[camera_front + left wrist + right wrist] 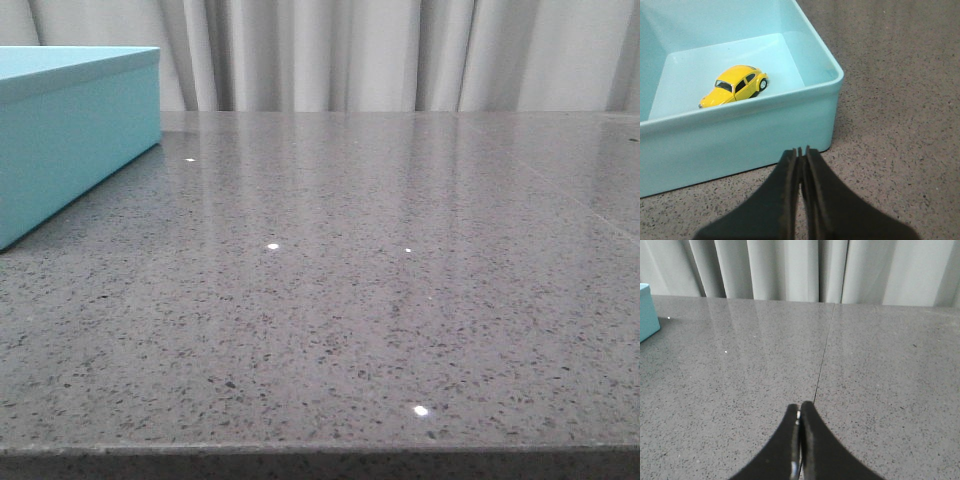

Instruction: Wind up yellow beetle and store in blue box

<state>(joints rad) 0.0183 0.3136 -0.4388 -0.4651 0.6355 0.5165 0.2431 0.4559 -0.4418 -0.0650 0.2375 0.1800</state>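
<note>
The yellow beetle point(734, 86) stands on its wheels on the floor of the blue box point(740, 135), close to the box's near wall. My left gripper point(800, 150) is shut and empty, outside the box just off that wall. In the front view the blue box point(70, 135) sits at the far left of the table, and neither gripper shows there. Over bare table stands my right gripper point(799, 406), shut with nothing in it. A corner of the blue box point(647, 310) shows far off to one side in the right wrist view.
The grey speckled stone table point(380, 300) has a thin seam point(824, 355) running across it. Pale curtains point(400, 55) hang behind the table's far edge.
</note>
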